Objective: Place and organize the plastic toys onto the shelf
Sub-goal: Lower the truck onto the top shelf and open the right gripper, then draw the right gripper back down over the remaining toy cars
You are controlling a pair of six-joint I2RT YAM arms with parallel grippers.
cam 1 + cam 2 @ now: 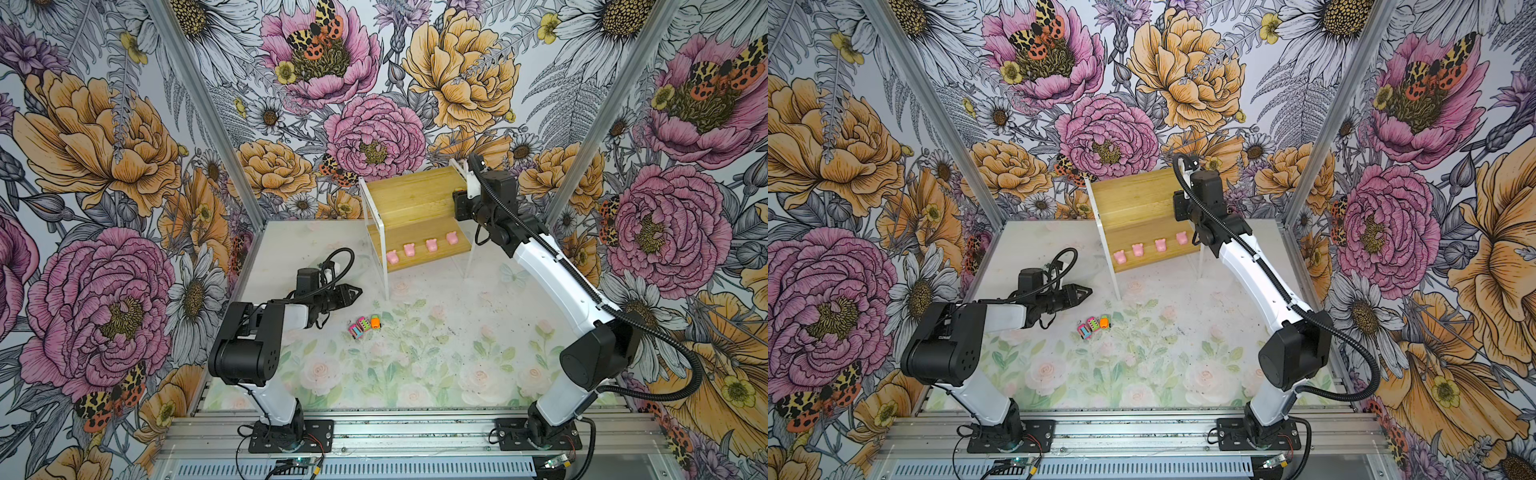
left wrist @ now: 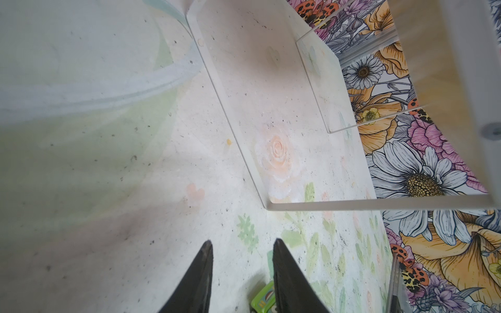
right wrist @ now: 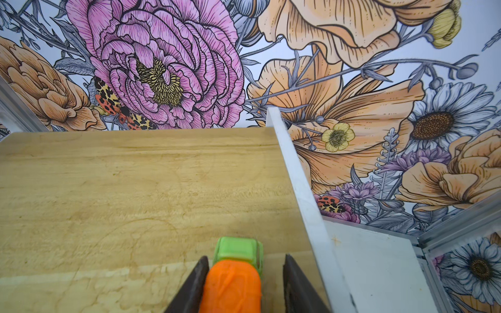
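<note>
Right hand (image 3: 245,257) is spread in the right wrist view. One finger (image 3: 193,284) touches the car (image 3: 233,281), and a gap shows on the other side. That car sits on the top board of the shelf (image 3: 135,189), just beside the white side bar (image 3: 298,176). Its long way runs along the bar, green end toward the wall (image 3: 162,67). I think it is light, hard and smooth, and may roll, so pinch its two long sides.

Left wrist view: the left hand (image 2: 242,242) is a bit spread and holds nothing.

Both top views show four pigs (image 1: 409,249) on the low board and three cars (image 1: 365,324) on the tabletop (image 1: 415,374).
</note>
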